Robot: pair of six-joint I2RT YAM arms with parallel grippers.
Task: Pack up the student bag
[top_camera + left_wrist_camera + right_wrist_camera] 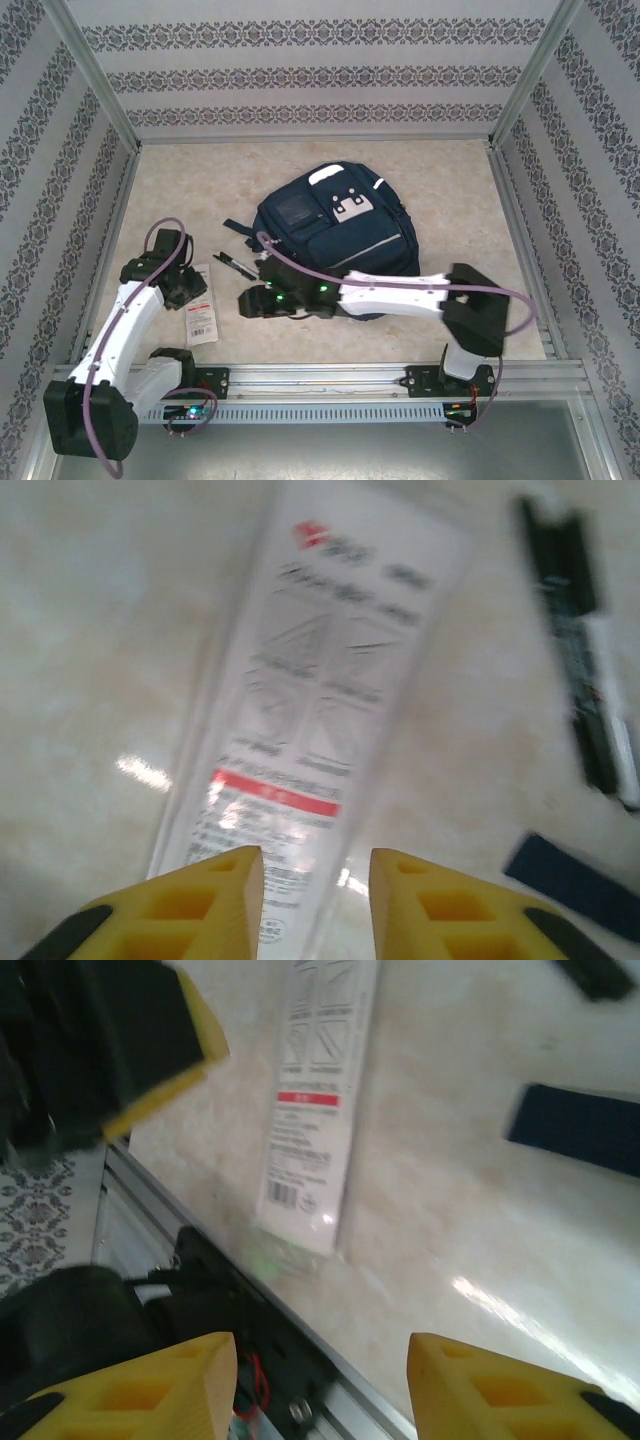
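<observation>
Seemingly the step is lifting the flat packet (320,680), which lies on the table (440,190) near the front rail (330,375). The left gripper (315,880) hovers over its far half, fingers a little apart and holding nothing. As the packet lies flush, one finger probably needs to catch an edge before closing. The right gripper (320,1370), partly open and empty, points at the same packet from just beside it, so the two could clash. A pen (237,262) lies beyond, apart from the packet. Farther back sits the bag (335,235), front up; whether it is unzipped I cannot tell.
</observation>
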